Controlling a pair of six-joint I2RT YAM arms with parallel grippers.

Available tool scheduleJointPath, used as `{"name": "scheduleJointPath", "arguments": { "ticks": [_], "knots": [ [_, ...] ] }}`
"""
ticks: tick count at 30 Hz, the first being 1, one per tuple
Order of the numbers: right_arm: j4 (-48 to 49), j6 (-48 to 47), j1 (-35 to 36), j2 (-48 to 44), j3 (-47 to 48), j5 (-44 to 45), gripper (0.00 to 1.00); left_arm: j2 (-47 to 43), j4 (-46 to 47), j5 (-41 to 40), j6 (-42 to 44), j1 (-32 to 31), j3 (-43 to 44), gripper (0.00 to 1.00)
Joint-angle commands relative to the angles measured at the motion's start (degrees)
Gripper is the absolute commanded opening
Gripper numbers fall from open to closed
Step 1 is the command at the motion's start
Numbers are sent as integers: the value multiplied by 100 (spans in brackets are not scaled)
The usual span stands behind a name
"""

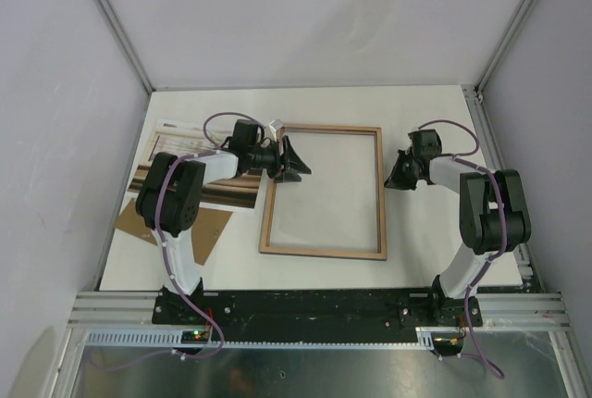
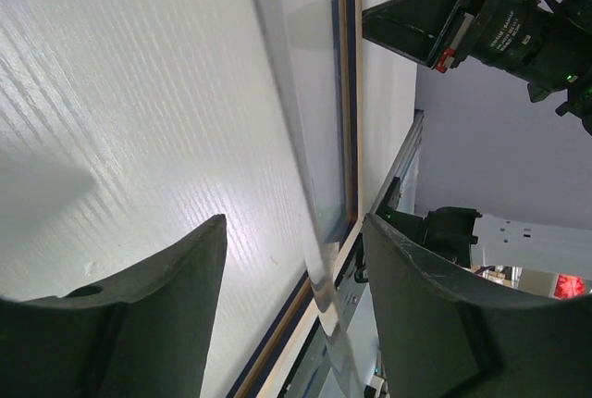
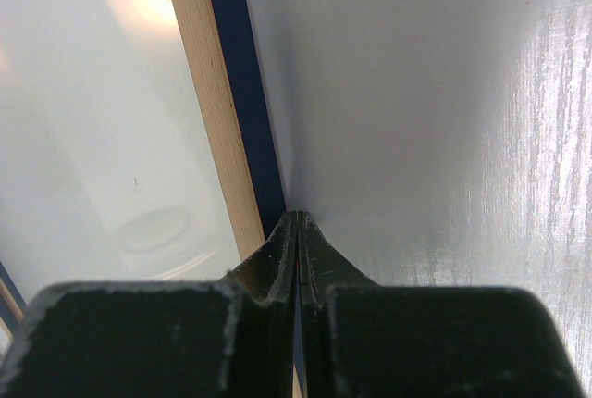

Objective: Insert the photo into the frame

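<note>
Frame lies between the wide-spread left hand and closed right hand, photo leftward overlapping cardboard.

Brown cardboard lay flat on the white table, way off to the left of the left gripper and back toward its base. A clear pane ran edge-on between its fingers. Grey walls stood beyond.

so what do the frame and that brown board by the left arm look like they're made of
The frame looks like pale bare wood on the side facing up, matte tan; the right wrist view shows a navy painted layer beside it. The board looks like cardboard: flat, dull brown, thin, though too small to be sure.
</note>
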Motion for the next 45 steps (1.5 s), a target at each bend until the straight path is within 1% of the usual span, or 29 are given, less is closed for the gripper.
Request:
{"name": "scheduleJointPath", "arguments": {
  "ticks": [1,6,26,32,45],
  "knots": [
    [-147,-36,106,-74,67,-237,1,-140,-65,-100,234,-7,261,66],
    [-148,-35,107,-84,67,-237,2,-172,-169,-167,307,20,255,69],
    [-151,-36,113,-100,67,-262,2,-240,-514,-369,632,90,350,74],
    [-153,-44,121,-108,63,-264,2,-258,-940,-519,811,97,430,75],
    [-164,-47,124,-130,66,-277,2,-449,-1540,-978,1171,89,538,84]
  ]
}}
